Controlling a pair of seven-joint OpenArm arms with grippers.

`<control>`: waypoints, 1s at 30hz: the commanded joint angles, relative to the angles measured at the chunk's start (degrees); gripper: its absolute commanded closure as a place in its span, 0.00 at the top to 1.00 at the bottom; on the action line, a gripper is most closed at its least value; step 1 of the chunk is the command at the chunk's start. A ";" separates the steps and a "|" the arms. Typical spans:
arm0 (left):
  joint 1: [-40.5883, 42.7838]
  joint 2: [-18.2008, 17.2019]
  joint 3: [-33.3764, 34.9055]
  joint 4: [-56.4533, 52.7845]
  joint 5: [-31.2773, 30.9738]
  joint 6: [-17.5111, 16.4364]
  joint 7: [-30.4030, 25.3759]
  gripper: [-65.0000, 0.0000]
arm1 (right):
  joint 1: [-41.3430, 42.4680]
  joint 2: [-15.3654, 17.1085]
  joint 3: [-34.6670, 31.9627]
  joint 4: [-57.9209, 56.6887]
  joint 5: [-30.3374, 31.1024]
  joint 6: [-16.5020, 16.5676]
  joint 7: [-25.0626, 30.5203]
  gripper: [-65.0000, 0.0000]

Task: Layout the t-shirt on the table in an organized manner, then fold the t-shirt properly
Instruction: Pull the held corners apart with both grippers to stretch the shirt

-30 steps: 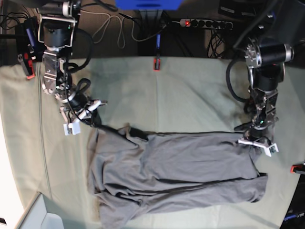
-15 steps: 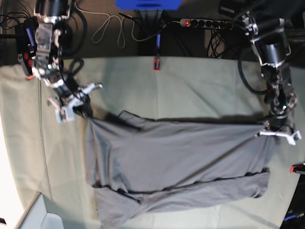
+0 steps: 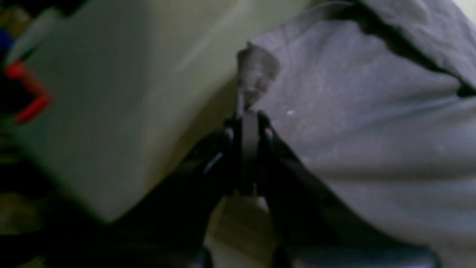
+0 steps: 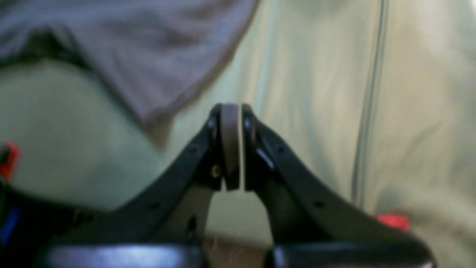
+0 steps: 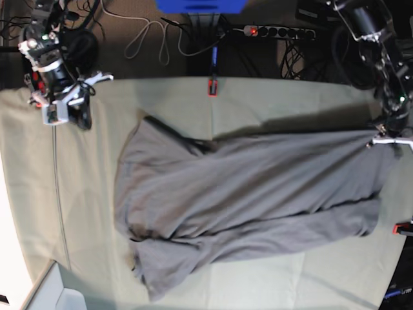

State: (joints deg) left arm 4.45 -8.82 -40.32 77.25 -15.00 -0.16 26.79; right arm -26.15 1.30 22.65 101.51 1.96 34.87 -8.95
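Note:
The dark grey t-shirt [image 5: 245, 187] lies spread and wrinkled across the pale green table [image 5: 271, 103], with a lower layer folded under along the near side. My left gripper [image 5: 387, 137] is at the right edge, shut on the shirt's corner. In the left wrist view, cloth [image 3: 256, 74] sticks out past the closed gripper [image 3: 250, 119]. My right gripper [image 5: 64, 111] is at the far left corner, shut and empty, apart from the shirt. In the right wrist view the gripper [image 4: 231, 111] is closed over the table cloth [image 4: 316, 74], and the shirt's edge [image 4: 148, 56] lies beyond it.
Red clamps sit at the far edge [image 5: 211, 86] and the right edge [image 5: 403, 227]. A power strip [image 5: 277, 30] and cables lie beyond the far edge. A white box corner [image 5: 55, 294] is at the near left.
Both arms moved outward and toward the far edge, the left one pulling the shirt wider. My right gripper has let go of the shirt and moved to the far left corner. My left gripper still holds.

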 commanded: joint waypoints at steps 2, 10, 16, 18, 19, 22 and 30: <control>0.61 -0.63 -0.43 2.70 -0.16 -0.14 -1.07 0.00 | -1.06 -0.90 -0.19 3.23 1.08 2.09 1.26 0.00; 1.49 -0.63 0.01 2.70 -0.16 -0.14 -1.42 0.00 | 3.87 -4.51 -2.48 0.07 0.46 5.13 -9.73 0.16; 1.75 -0.63 0.01 2.70 -0.16 -0.14 -1.34 0.00 | 7.38 -4.86 -6.26 -1.87 0.90 5.13 -18.43 0.60; 1.75 -0.63 -0.08 2.70 -0.16 -0.14 -1.34 0.00 | 7.65 -5.12 -7.40 -2.57 0.73 5.13 -18.43 0.61; 1.75 -0.63 -0.08 2.70 -0.16 -0.14 -1.34 0.00 | 7.73 -5.30 -7.75 -3.45 0.64 5.13 -18.43 0.61; 1.75 -0.63 -0.26 2.70 -0.16 -0.14 -1.34 0.00 | 8.53 -5.30 -9.07 -6.44 0.64 5.13 -18.35 0.61; 1.75 -0.63 -0.26 2.70 -0.16 -0.14 -1.42 0.00 | 12.83 -5.30 -9.42 -14.53 0.55 5.13 -18.35 0.61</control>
State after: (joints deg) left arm 6.52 -8.56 -40.21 79.00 -15.20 -0.40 26.81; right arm -13.69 -4.10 13.37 86.15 1.72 38.76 -28.29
